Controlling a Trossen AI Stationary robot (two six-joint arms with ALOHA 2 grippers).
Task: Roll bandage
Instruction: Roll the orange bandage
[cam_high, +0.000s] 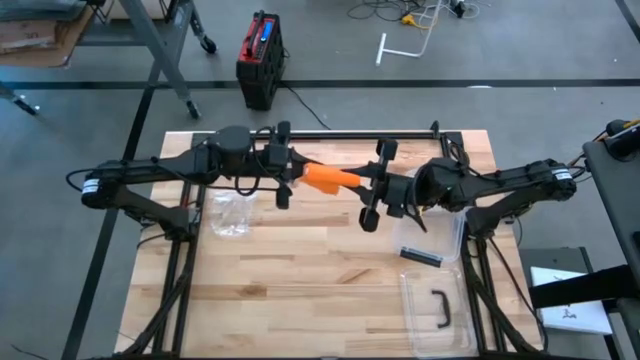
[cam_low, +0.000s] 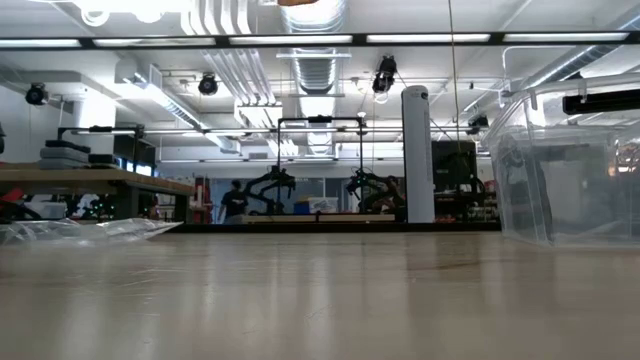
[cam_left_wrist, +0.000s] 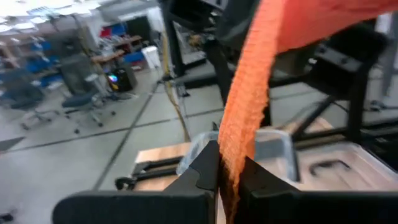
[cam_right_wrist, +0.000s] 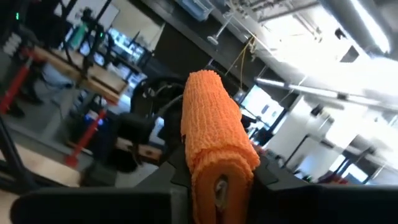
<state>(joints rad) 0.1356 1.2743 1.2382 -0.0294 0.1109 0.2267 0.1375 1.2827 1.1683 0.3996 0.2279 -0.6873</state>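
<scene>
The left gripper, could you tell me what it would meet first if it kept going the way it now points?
Probably the right gripper: the left gripper, jaws shut on the orange bandage, points along the bandage straight at it, though relative height is unclear.

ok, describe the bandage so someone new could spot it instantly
Look above the wooden table, near its far edge, where the two dark arms meet. The orange bandage spans the gap, held between the left gripper and right gripper. It is the only bright orange thing there.
</scene>
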